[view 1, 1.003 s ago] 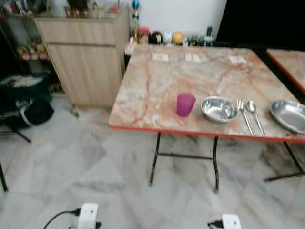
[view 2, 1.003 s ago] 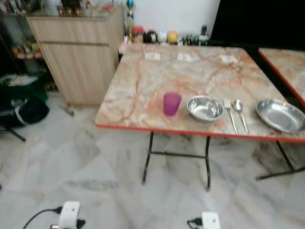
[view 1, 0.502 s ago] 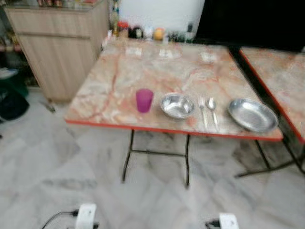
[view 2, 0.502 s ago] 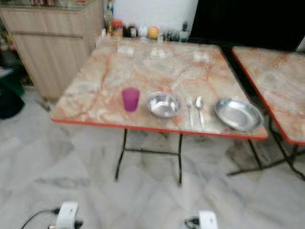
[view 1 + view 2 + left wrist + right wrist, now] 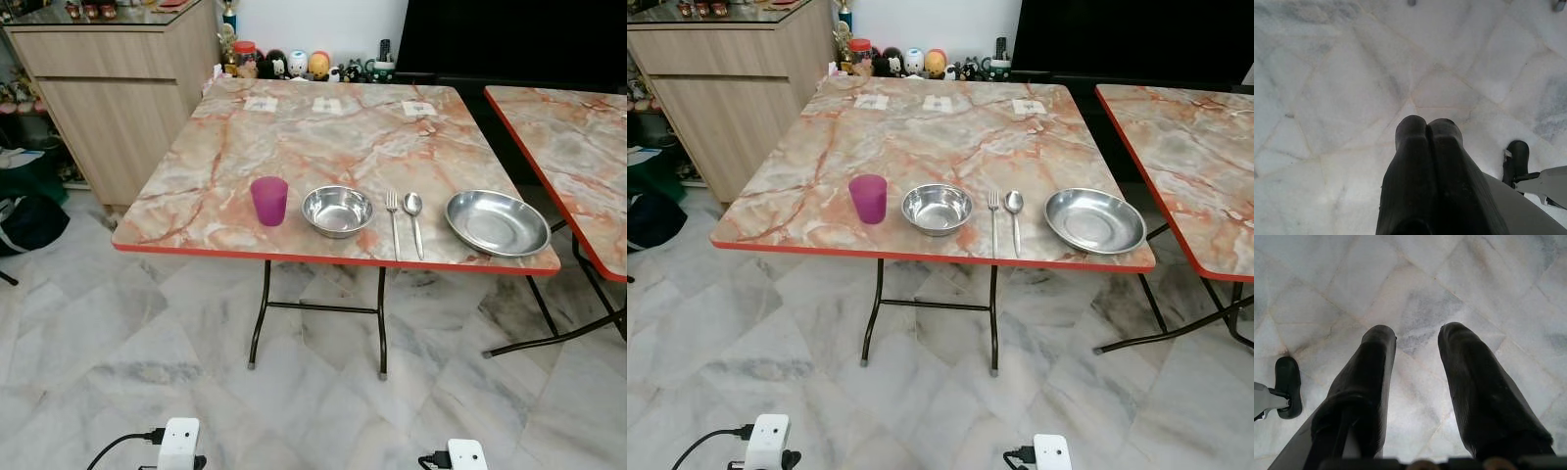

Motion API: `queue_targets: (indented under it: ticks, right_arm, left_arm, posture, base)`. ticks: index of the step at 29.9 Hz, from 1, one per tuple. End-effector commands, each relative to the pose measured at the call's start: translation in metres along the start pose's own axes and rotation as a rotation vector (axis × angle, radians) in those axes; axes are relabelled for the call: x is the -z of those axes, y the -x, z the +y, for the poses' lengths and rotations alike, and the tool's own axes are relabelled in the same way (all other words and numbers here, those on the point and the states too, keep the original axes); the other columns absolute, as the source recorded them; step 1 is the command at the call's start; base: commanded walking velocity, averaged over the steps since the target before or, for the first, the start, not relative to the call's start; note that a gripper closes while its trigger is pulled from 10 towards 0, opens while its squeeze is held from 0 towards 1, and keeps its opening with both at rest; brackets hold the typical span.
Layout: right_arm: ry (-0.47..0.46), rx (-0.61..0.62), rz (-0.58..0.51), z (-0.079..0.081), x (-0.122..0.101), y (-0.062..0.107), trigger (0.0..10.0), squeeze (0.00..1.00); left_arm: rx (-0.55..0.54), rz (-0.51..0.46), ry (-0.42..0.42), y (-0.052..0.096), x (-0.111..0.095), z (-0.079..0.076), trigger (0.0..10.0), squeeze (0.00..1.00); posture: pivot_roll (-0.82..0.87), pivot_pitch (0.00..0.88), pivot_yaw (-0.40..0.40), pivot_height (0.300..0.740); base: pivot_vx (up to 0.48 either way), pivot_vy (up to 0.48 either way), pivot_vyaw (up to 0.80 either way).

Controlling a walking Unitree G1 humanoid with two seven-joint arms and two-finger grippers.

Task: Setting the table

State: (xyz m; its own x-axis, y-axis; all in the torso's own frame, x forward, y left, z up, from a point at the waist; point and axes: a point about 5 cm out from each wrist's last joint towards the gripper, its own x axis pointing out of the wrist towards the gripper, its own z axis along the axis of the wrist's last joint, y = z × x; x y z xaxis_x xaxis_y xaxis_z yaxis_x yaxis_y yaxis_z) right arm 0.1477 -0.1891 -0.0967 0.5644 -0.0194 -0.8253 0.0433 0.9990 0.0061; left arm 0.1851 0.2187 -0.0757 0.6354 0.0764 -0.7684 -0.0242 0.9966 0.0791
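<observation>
Hanging low over the marble floor [image 5: 1327, 88], your left gripper [image 5: 1427, 128] has its two fingers pressed together on nothing. Your right gripper [image 5: 1418, 340] hangs the same way, fingers spread apart, nothing between them. Both arms are moving; neither is near the work.

Out ahead stands the table [image 5: 921, 137], marble-patterned top, red edge, folding black legs. Along its near edge, left to right: purple cup [image 5: 868, 198], upright; small steel bowl [image 5: 937, 208] just beside it; fork [image 5: 994, 220] and spoon [image 5: 1015, 217] lying side by side, handles toward you; wide steel dish [image 5: 1095, 219] near the right corner. Three small paper squares lie at the far side. A second table [image 5: 1185, 147] sits to the right, a wooden cabinet [image 5: 725, 88] to the left.

Judged step: approach, with no piece yet taken up. The pieces sit in a row rather than as a place setting. Next move likely calls for you to close on the near edge, raise an arm, and choose one piece. The right gripper is ready for a grasp; the left must part its fingers first.
</observation>
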Motion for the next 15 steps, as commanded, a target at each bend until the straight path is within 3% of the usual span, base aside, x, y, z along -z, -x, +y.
queue_targets:
  ticks: [1,15]
  right_arm:
    - [-0.186,0.018,-0.097,0.0078,-0.0663,-0.0136,10.0,0.0]
    - [-0.195,0.027,-0.099,0.0095,-0.067,-0.0139,10.0,0.0]
  left_arm:
    - [0.043,-0.032,-0.127,-0.0074,-0.038,0.0068,10.0,0.0]
    - [0.041,-0.028,-0.14,-0.0069,-0.0387,0.011,10.0,0.0]
  posture:
    - [0.09,0.0,0.024,0.74]
    - [0.09,0.0,0.035,0.74]
  base:
    - [0.0,0.0,0.0]
    - [0.0,0.0,0.0]
